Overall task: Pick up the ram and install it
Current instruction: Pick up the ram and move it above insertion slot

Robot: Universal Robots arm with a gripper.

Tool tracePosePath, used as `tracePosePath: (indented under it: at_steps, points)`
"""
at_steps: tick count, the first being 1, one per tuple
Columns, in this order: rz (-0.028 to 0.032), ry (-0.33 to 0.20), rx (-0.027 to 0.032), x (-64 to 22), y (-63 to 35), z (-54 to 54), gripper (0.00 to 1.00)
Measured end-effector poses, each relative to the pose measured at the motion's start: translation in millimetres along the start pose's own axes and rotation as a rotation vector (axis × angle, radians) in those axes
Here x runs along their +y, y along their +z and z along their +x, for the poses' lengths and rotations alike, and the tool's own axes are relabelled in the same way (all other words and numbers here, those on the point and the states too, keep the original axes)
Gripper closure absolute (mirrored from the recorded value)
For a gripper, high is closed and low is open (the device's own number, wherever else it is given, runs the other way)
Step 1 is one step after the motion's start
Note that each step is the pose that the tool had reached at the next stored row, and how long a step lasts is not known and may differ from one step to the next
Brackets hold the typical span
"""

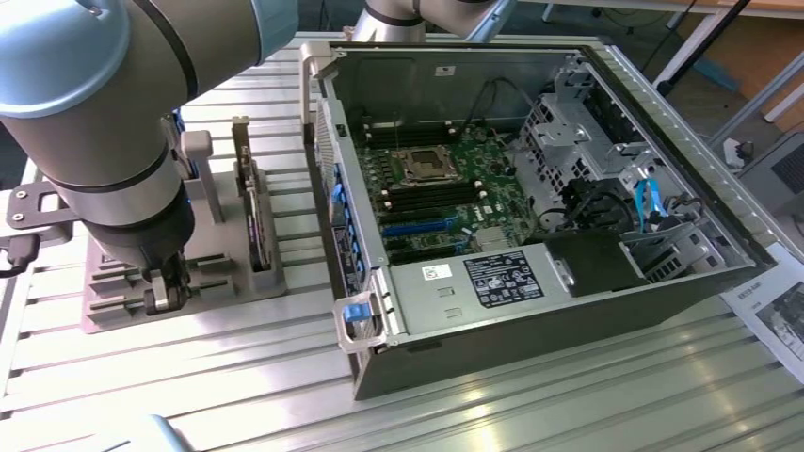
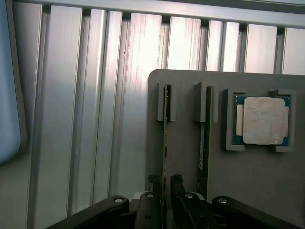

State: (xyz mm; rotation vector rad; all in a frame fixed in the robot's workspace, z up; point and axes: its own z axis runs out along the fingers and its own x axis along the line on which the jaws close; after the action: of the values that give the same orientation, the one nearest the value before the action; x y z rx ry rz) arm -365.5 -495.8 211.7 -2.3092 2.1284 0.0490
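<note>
The ram (image 2: 165, 133), a thin green stick, stands on edge in the slots of a grey holder (image 2: 257, 181). My gripper (image 2: 165, 191) is down over its near end with one finger on each side, pressed close against the board. A second, matching stick (image 2: 205, 138) stands parallel beside it. In the exterior view my gripper (image 1: 164, 290) is low over the grey holder (image 1: 120, 315) at the exterior view's left, beside the open computer case (image 1: 503, 320). The motherboard (image 1: 434, 188) lies inside the case with its dark memory slots (image 1: 434, 195) near the processor socket.
A square silver processor chip (image 2: 261, 120) sits in its own pocket of the holder. A dark expansion card (image 1: 255, 221) stands upright in the holder, on the side toward the case. The case walls, drive cage (image 1: 571, 132) and cables (image 1: 647, 202) ring the motherboard. A ribbed aluminium table (image 1: 528, 405) carries everything.
</note>
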Motion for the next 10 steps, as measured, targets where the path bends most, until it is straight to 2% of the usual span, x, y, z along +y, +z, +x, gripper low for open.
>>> tracePosePath:
  at_steps: [10]
  points:
    - [0.0000, 0.000, 0.0000, -0.8, 0.8, 0.1, 0.77]
